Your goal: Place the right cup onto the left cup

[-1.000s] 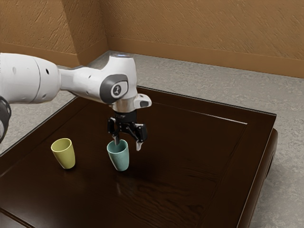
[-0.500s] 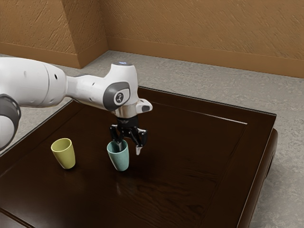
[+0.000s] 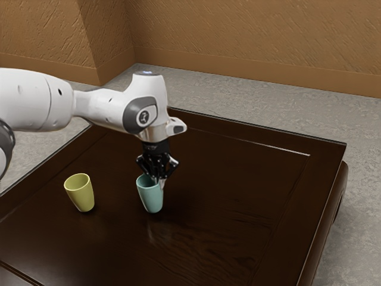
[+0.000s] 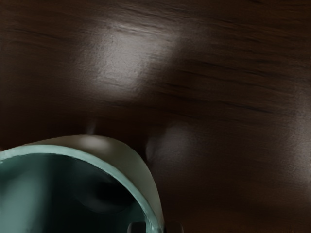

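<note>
My gripper (image 3: 159, 182) is at the rim of the teal cup (image 3: 151, 198), one finger inside and one outside, shut on the cup's wall. The cup stays upright with a slight tilt, its mouth up. In the wrist view the teal cup (image 4: 129, 167) shows its rim and dark inside, and the tips of the gripper (image 4: 155, 227) flank its wall. On the exterior view's left, the yellow-green cup (image 3: 81, 195) stands apart from it, mouth up and with nothing visible in it.
Both cups are over a dark brown wooden table (image 3: 238, 196) with a raised border. Its far edge runs behind the gripper, and the arm reaches in above the table from the exterior view's left.
The fingers have come together on the teal cup's wall. The teal cup has shifted a little toward the exterior view's right and slightly up in the picture; the arm's upper part has risen slightly.
</note>
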`<state>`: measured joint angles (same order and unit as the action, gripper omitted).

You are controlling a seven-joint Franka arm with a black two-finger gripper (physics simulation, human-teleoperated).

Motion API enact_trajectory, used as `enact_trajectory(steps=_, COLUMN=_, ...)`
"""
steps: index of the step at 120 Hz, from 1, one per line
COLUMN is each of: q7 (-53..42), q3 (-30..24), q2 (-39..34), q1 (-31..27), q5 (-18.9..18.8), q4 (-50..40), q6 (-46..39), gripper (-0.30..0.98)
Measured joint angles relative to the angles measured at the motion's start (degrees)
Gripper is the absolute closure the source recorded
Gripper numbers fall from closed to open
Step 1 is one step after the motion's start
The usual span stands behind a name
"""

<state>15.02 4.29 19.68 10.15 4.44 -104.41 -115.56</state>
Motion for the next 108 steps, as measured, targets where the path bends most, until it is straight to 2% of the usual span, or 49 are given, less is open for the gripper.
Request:
enact_trajectory(steps=22, q7=1.06, q3=-0.19, q2=-5.87, q1=0.02, q5=-1.72, q4=-3.37, q6=0.31, gripper=0.77)
enact_trajectory(steps=64, q7=2.17, q3=-0.28, q2=-15.56, q1=-0.46, q5=-4.58, q4=-2.63, q6=5.72, gripper=0.78)
enact_trajectory(steps=85, q7=1.91, q3=-0.9, q2=-19.65, q1=-4.41, q5=-5.15, q4=-2.67, q6=9.88, gripper=0.79)
enact_trajectory(steps=108, q7=1.5, q3=-3.09, q2=-21.76, q1=-11.5, q5=-5.9, q4=-3.38, q6=12.6, gripper=0.79)
